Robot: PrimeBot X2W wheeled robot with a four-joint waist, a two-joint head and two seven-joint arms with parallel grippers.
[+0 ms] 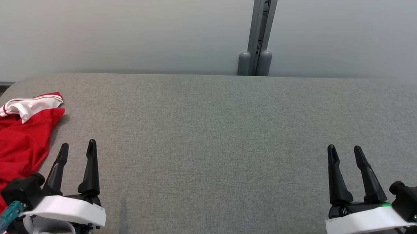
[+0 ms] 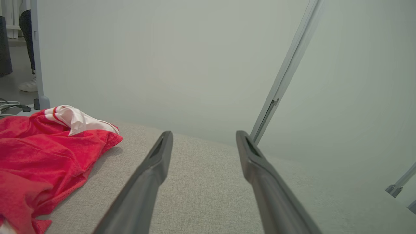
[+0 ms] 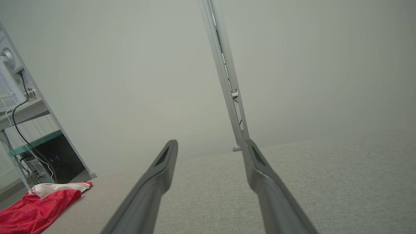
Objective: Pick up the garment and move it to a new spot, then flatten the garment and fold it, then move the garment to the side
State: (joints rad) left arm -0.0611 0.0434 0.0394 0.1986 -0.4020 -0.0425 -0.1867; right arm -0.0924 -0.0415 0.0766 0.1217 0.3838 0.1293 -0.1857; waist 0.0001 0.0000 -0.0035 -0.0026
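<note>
Left pincer (image 1: 78,144) and right pincer (image 1: 345,148) gape empty. The left should pinch a thick fold of the red garment (image 1: 4,143), lower left.

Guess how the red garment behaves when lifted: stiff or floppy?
Probably floppy: the red garment lies crumpled in soft folds. Likely drapes and trails from one pinch, being bunched loosely on the table. Looks thin, so probably light.
</note>
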